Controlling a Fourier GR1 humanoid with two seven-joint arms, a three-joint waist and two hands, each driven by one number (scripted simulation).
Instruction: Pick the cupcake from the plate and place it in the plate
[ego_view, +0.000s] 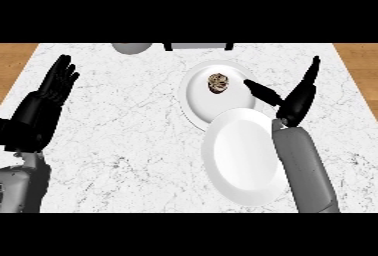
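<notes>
The right hand (294, 100) is spread open, thumb just beside the cupcake (218, 83), holding nothing. The cupcake sits on the far plate (193, 95); the near plate (244, 160) overlaps it. This fits reaching or withdrawing. The left hand (55, 82) rests open at left.

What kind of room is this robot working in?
Probably a kitchen. The work surface is a white marble-look counter with wood showing at its sides. On it sit two white plates, the far plate carrying a cupcake and the near plate bare, like food being served.
</notes>
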